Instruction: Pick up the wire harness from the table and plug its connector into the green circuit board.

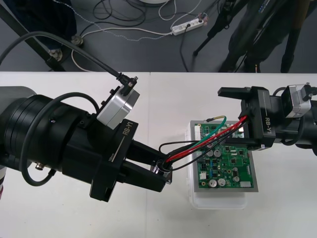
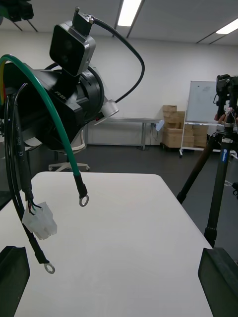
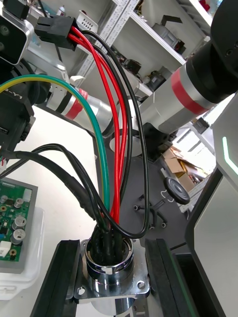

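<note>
Two black fingers [image 3: 62, 282] of the left end effector [image 1: 162, 171] are closed narrow on the round metal socket [image 3: 111, 270] of the wire harness [image 1: 208, 141]. One finger sits on each side of the socket's flange. This grip is held above the desk [image 1: 198, 99], just left of the circuit board [image 1: 228, 166].

From the socket the wires rise and spread: several red, a few black, one green. They cross the gap toward the right end effector [image 1: 225, 119], which hangs over the far part of the board with its fingers [image 2: 218, 282] wide apart. The small black plug [image 3: 57, 27] ends the red and black wires, up in the air close beside that end effector. Whether it touches a finger I cannot tell.

Loose ends hang off the bundle, clear of the desk: a small white connector [image 2: 39, 220], the green wire [image 2: 54, 114] ending in a metal ring, and a black wire with a ring of its own.

The board lies flat in a white base [image 1: 218, 201], and the base's rim shows around it.

Bare desk lies open between the base and the desk's far edge, and between the two arms. The left arm's bulk covers the left part of the desk.
</note>
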